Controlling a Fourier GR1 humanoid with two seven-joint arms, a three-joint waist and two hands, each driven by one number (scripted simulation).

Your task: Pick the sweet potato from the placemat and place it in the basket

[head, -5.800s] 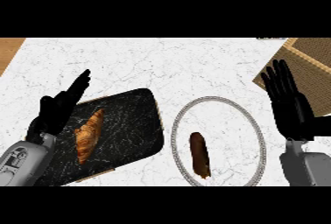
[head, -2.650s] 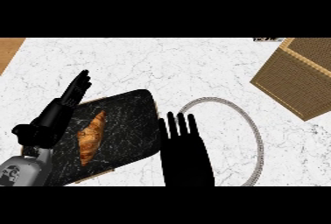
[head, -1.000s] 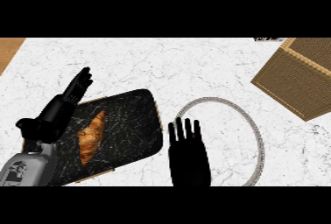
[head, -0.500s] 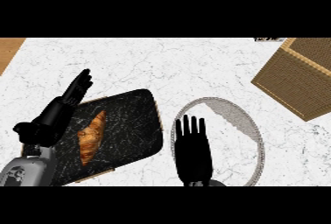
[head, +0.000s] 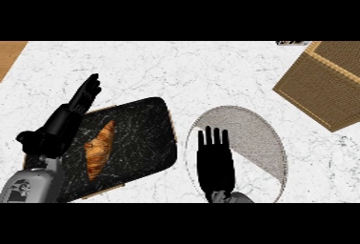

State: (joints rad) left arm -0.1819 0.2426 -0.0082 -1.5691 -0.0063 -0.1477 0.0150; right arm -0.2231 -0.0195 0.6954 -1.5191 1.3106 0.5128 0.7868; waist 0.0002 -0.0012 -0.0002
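Right robot hand (head: 215,159) flat, fingers straight, over round placemat (head: 264,138); we see no sweet potato, probably hidden beneath. Left robot hand (head: 70,119) open, empty, resting by tray (head: 147,138).

A croissant (head: 100,148) lies on a dark marble board (head: 144,143) on the white counter (head: 183,71).

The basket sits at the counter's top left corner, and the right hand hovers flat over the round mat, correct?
Not quite: the head view shows the basket at the top right. The right hand does hover flat over the round mat.
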